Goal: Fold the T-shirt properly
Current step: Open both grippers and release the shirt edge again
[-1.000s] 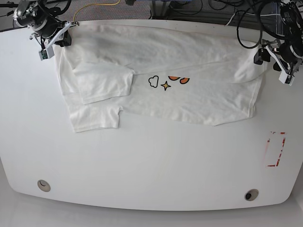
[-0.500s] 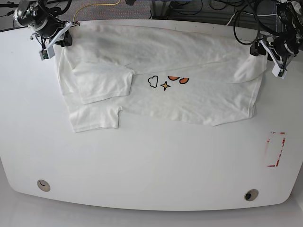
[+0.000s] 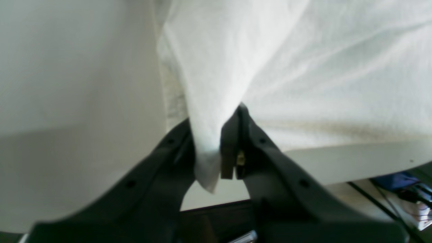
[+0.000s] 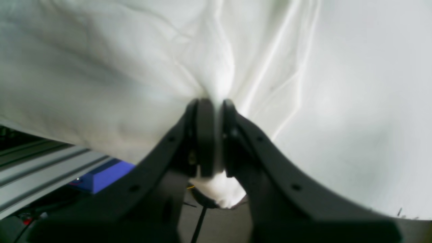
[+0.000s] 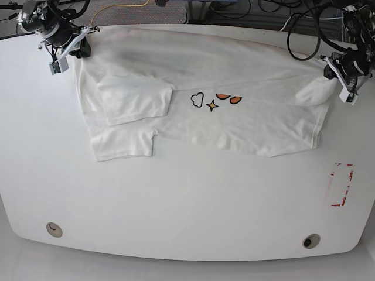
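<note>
You had the T-shirt (image 5: pixel 199 99) spread across the far half of the white table (image 5: pixel 187 199), doubled over so that only a black-outlined cloud (image 5: pixel 197 100), a small yellow star (image 5: pixel 212 105) and the lower edges of 2 orange letters (image 5: pixel 228 98) peeked out below the folded-over layer. Both sleeves (image 5: pixel 126 120) lay stacked on the base view's left side. Your left gripper (image 3: pixel 217 148) was clamped on a bunched corner of the shirt at the table's far right edge in the base view, a tongue of white cloth (image 3: pixel 206 168) hanging out below its fingers. Your right gripper (image 4: pixel 218 135) was pinched tight on the opposite far corner, with creases fanning out from the grip and a tuft of fabric (image 4: pixel 222 194) poking out underneath. A red-outlined rectangle (image 5: pixel 341 185) sat on the table near the right edge, well apart from the shirt.
</note>
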Robot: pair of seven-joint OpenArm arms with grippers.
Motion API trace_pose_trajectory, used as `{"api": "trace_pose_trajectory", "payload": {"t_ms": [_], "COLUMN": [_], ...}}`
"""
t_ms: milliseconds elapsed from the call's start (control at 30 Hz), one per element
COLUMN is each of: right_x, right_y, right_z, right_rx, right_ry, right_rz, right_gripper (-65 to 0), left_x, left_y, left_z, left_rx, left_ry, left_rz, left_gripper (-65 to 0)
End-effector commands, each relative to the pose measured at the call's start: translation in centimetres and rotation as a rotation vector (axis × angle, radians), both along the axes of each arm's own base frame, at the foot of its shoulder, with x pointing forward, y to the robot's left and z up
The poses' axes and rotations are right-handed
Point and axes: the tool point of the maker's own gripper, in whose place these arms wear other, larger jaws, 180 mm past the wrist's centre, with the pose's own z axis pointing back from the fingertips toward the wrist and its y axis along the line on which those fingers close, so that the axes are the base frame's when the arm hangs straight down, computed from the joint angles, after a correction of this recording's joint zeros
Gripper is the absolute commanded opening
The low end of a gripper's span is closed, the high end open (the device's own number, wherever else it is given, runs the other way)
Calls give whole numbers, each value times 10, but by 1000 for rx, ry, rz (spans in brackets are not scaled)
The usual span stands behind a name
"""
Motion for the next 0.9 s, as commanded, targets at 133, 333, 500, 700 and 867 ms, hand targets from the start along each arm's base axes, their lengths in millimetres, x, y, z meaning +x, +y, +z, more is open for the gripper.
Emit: {"api": "trace_pose_trajectory", "payload": {"t_ms": [133,333,500,700,867], "right_x": [4,3,0,-4,-3], "right_y": [-7,-11,-10,-13,-14], "right_z": [9,10,9,9,9], "right_rx": [-40,-57,-59,-69,-73], "right_ry": [-27,-19,-9,4,4], "right_rz": [32,63,76,89,93], "right_gripper": [-609,-609,-609,-609,-609], "left_x": [8,10,3,-2,-6], "left_y": [18,23,34,44,48], "left_z": [15,19,22,26,26], "left_rx": [71,95,131,157,170], "left_ry": [-22,-15,10,25,39], "left_rz": [-18,-44,-55,-59,-64], "left_gripper": [-614,-614,-611,-544,-517]}}
